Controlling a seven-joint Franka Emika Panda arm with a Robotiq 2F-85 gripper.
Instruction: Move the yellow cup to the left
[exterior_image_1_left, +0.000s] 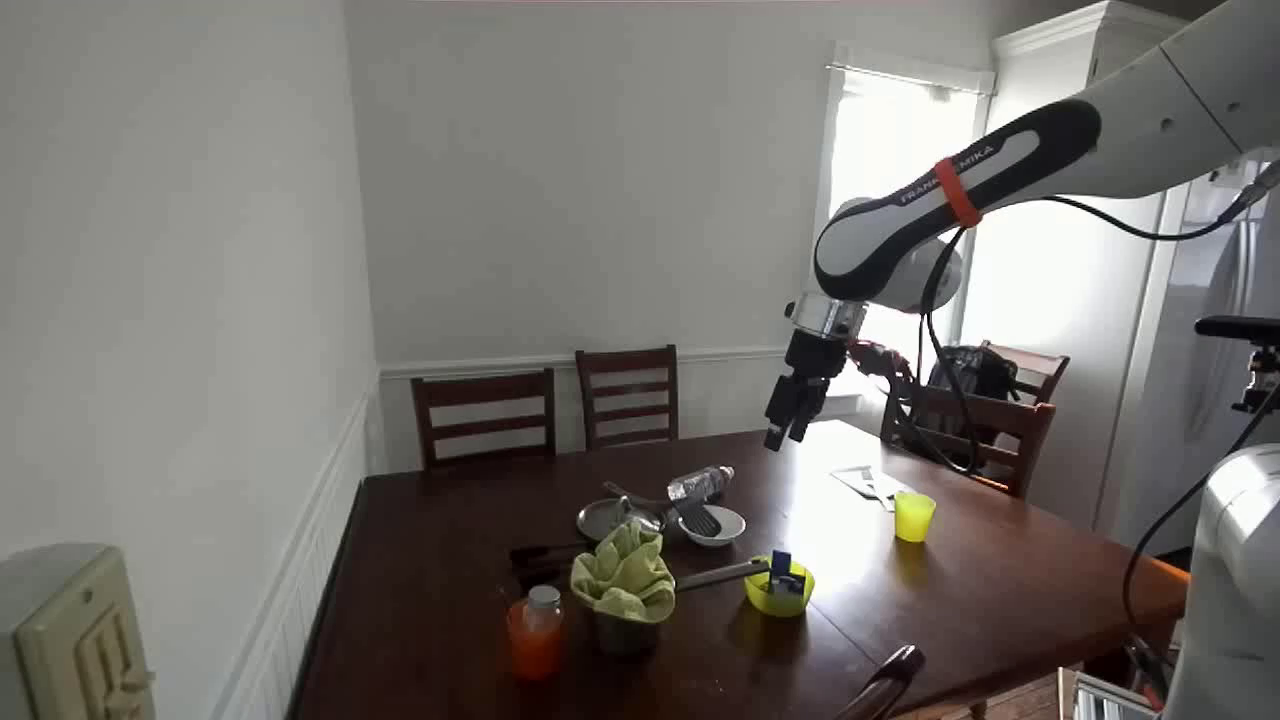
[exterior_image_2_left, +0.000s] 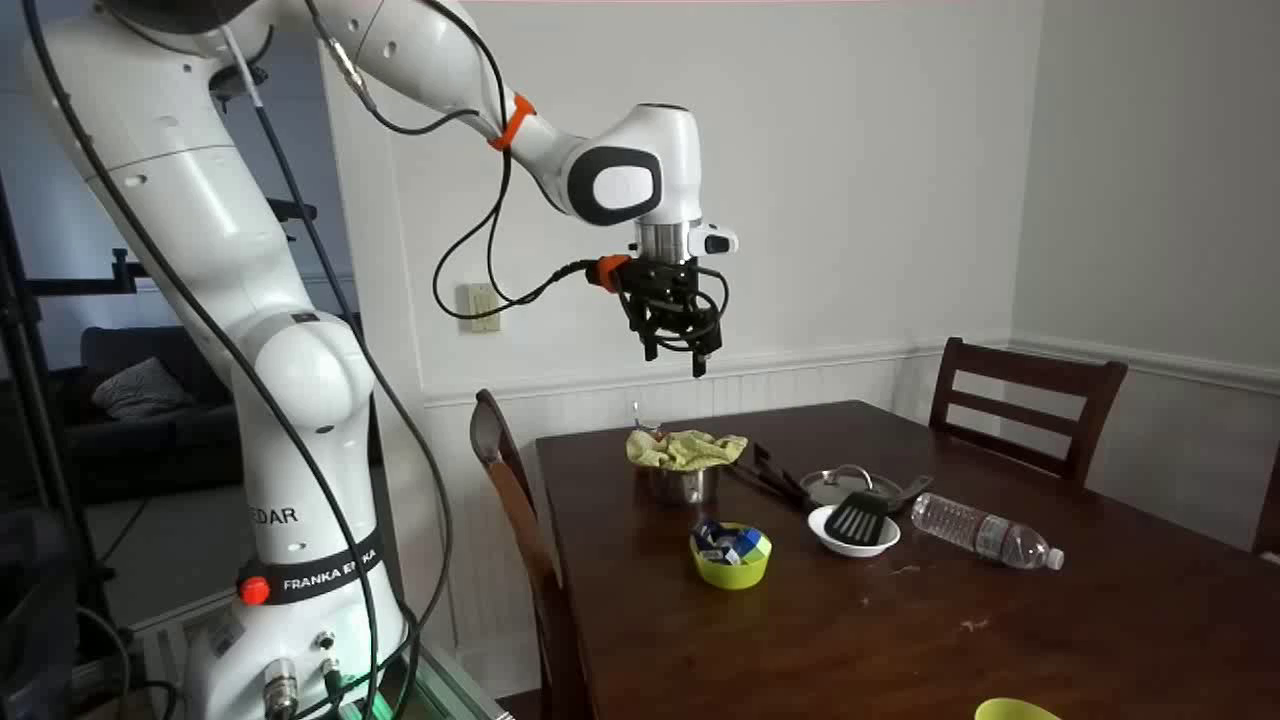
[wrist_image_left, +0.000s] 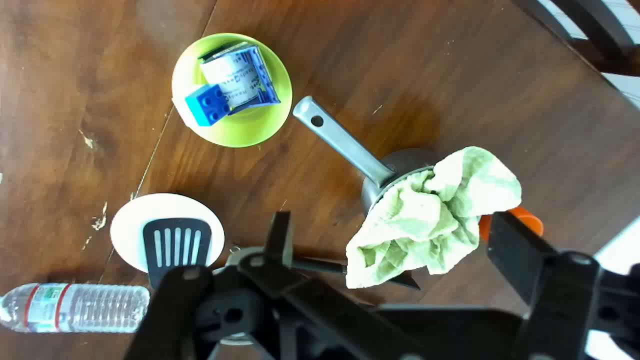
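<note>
The small bright yellow cup (exterior_image_1_left: 913, 516) stands upright on the dark wooden table (exterior_image_1_left: 980, 590), near a white paper. In an exterior view only part of the yellow cup (exterior_image_2_left: 1012, 710) shows at the bottom edge. The wrist view does not show it. My gripper (exterior_image_1_left: 785, 437) is high above the table and apart from the cup. It points down in an exterior view (exterior_image_2_left: 676, 362). In the wrist view its fingers (wrist_image_left: 392, 219) are wide apart with nothing between them; the table things show far below.
A yellow-green bowl (wrist_image_left: 250, 131) holds wrappers and a blue brick (wrist_image_left: 207, 105). A pot (exterior_image_2_left: 685, 487) holds a pale-green cloth (wrist_image_left: 420, 220). A white bowl with spatula (wrist_image_left: 130, 230), a bottle (wrist_image_left: 95, 308), a lid (exterior_image_2_left: 845, 487) and an orange cup (exterior_image_1_left: 533, 650) stand nearby. Chairs (exterior_image_1_left: 485, 418) surround the table.
</note>
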